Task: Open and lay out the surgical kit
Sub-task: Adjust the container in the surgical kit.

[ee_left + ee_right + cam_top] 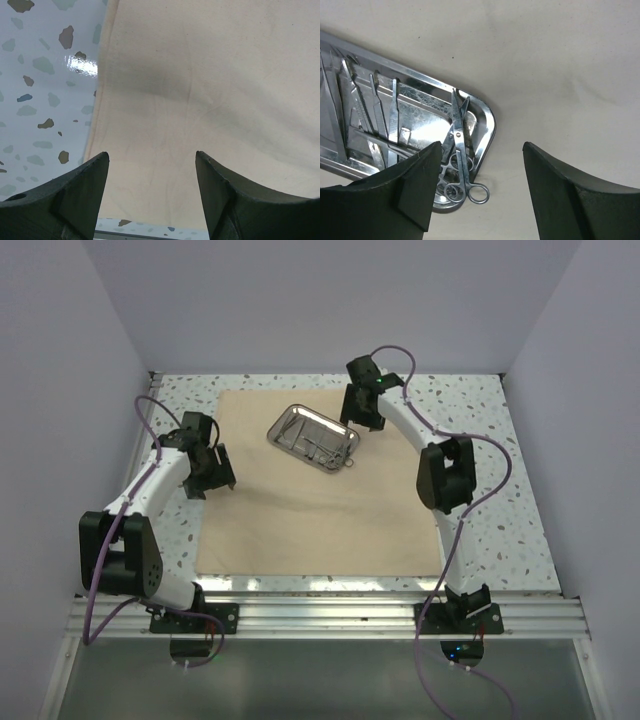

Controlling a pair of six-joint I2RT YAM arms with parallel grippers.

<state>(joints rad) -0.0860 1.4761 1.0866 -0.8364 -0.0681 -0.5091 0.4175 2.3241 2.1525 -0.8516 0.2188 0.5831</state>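
The beige cloth wrap (300, 520) lies spread flat on the speckled table. On its far part sits the steel tray (325, 418), turned at an angle. In the right wrist view the tray (490, 120) holds scissors (461, 150) with one finger ring hanging over the rim, beside slim tweezers (394, 112) and other thin instruments. My right gripper (481, 145) hovers open over that tray corner, nothing between its fingers; from above, this right gripper (362, 420) is at the tray's far right side. My left gripper (151, 154) is open and empty above the cloth (200, 75) near its left edge.
Bare speckled tabletop (500, 440) borders the cloth on all sides. White walls enclose the left, back and right. An aluminium rail (320, 615) with both arm bases runs along the near edge.
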